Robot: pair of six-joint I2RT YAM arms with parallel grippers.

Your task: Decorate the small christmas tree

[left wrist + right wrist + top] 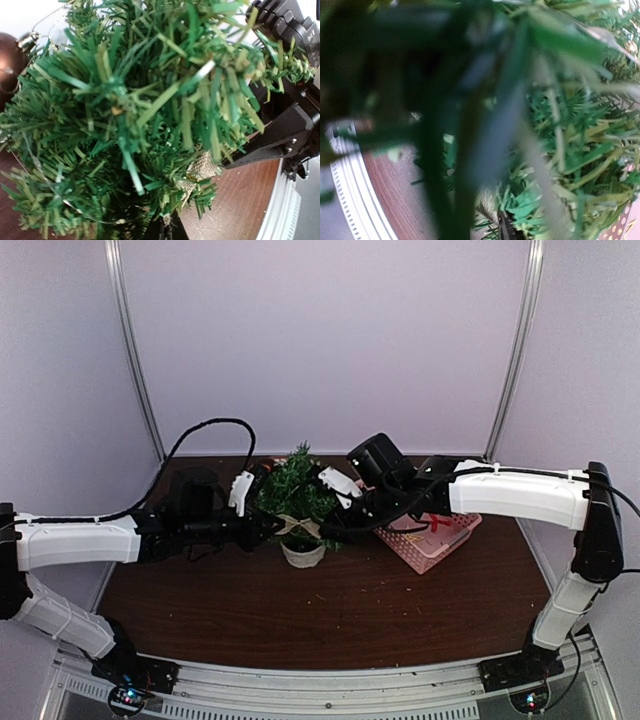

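Rail [330, 685] along the near edge, both arm bases bolted to it, and past it the dark wooden table [330, 615]. Mid-table stands the small christmas tree [297, 490], upright in its whitish pot [303, 555], and both arms are reaching in from either side.

The left gripper [270, 527] comes in from the left, buried in the branches. Its fingers are pressed together, though the needles hide whatever they may be pinching. Its wrist camera is full of green, with a burlap bow [200, 170] low on the tree and a brown bauble [9, 60] hanging at the far left edge.

From the right, the right gripper [328, 524] pushes into the foliage at about the same height, just across the tree from the left one. Its own view is all blurred needles, so I can't tell whether its fingers are spread or together.

Farther back on the right, partly behind that arm, sits a pink basket [440, 540]. Behind everything is a pale wall [320, 340].
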